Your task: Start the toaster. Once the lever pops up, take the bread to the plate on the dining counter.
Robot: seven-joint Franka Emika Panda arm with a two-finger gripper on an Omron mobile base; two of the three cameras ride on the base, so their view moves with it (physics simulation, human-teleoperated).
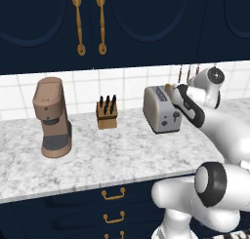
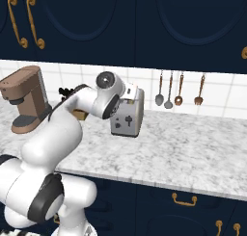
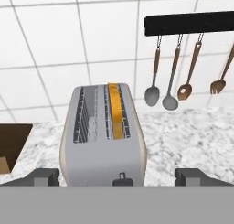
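The silver-grey toaster (image 1: 160,111) stands on the marble worktop (image 1: 112,155) by the tiled wall, and the arm partly covers it in the right base view (image 2: 129,118). Seen from above, its right slot holds the golden bread (image 3: 116,111) and its left slot is bare. The dark lever (image 3: 121,177) pokes out at the near narrow face. My gripper (image 3: 118,178) hovers open just above that near end, with one fingertip (image 3: 43,177) on each side of the toaster and nothing between them. The plate and the dining counter are out of view.
A brown coffee machine (image 1: 52,118) and a knife block (image 1: 106,113) stand left of the toaster. Spoons and ladles (image 3: 178,77) hang from a black rail on the wall to its right. Navy cabinets hang above, and gold-handled drawers (image 1: 113,195) sit below the worktop edge.
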